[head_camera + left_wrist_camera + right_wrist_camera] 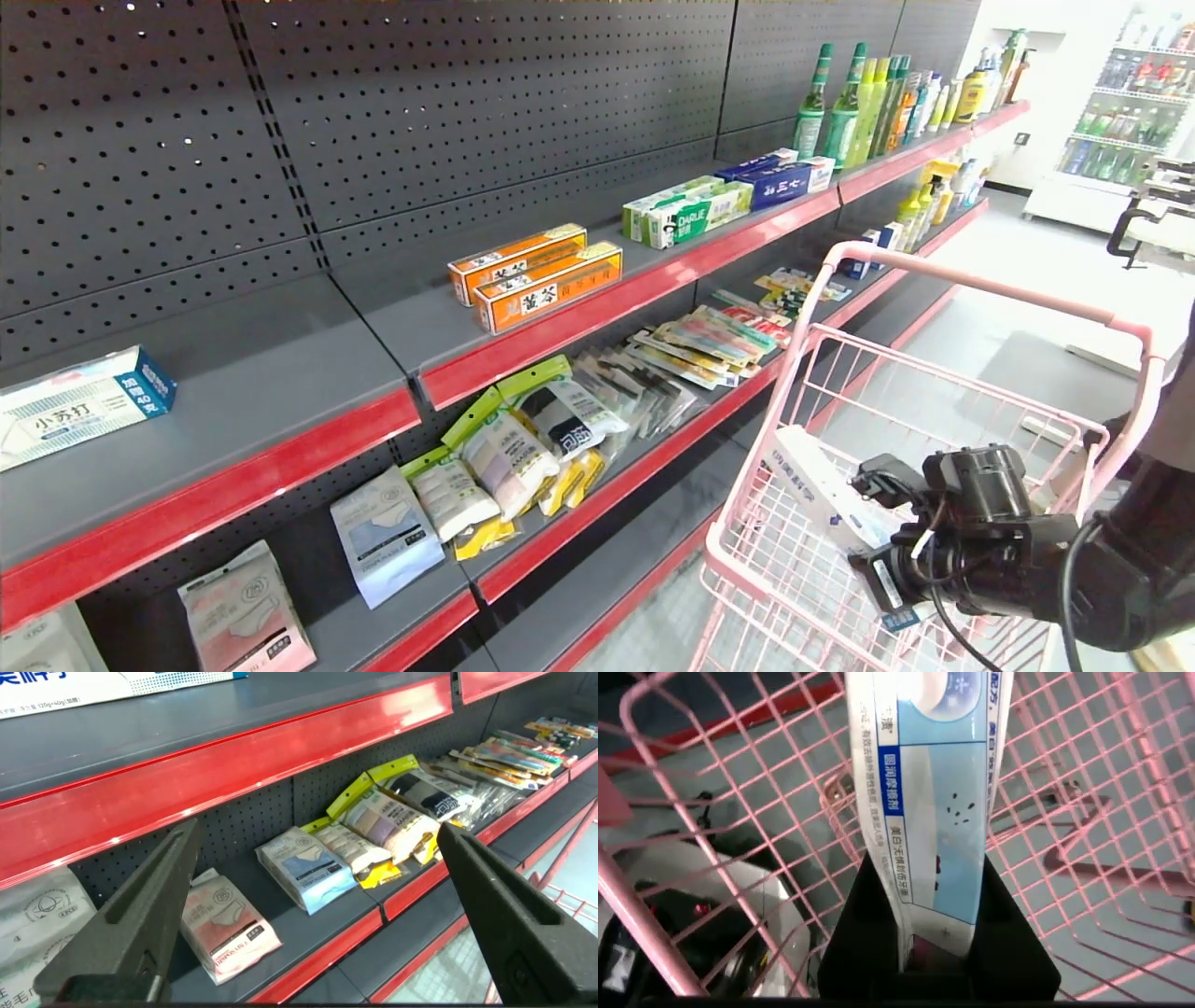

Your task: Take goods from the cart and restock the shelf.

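Observation:
A pink wire cart (934,271) stands at the right, beside the shelf. Inside it, my right gripper (882,523) is shut on a long white and blue box (817,485). The right wrist view shows the same box (924,812) upright between the black fingers (864,933) of the right gripper (938,924), with pink mesh (738,812) all around. My left gripper (318,831) is open with nothing between its fingers, facing the lower shelf's packets (308,868).
The upper shelf (280,373) has a red front edge and carries a white and blue box (79,401) at the left, orange boxes (537,275), green boxes (691,210) and bottles (845,103). Bare shelf lies between the left box and the orange ones. Packets (504,457) crowd the lower shelf.

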Controlling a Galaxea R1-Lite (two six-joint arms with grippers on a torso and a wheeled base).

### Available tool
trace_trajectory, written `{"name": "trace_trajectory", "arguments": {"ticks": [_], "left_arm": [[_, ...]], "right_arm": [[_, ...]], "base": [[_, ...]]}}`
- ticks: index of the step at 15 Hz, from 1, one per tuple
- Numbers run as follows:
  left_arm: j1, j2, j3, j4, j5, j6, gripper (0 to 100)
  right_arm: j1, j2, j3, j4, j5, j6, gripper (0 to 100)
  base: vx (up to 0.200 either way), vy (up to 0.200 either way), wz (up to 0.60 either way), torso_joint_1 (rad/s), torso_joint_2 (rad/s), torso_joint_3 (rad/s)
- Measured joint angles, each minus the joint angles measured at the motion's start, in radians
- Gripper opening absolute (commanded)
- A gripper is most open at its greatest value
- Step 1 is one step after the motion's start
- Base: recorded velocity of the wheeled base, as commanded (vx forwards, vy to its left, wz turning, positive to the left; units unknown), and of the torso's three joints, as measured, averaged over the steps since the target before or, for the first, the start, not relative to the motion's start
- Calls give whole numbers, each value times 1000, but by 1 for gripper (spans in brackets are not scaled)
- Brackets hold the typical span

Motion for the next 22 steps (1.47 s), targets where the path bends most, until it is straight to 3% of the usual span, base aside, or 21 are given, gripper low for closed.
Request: {"name": "trace_trajectory", "arguments": {"ticks": [3,8,17,22], "left_arm": [[0,0,0,0,1,0,100],[0,0,0,0,1,0,100],[0,0,0,0,0,0,100],[0,0,0,0,0,0,100]], "right_arm": [[2,-126,-6,57,-47,27,0],[-43,-383,-163,479,-55,31,0],[-226,-828,-179,809,-56,31,0],[-286,-1007,-129,877,-58,29,0]], "base": [[0,0,0,0,0,0],[0,0,0,0,0,0],[0,0,0,0,0,0],[0,0,0,163,-378,-220]]}}
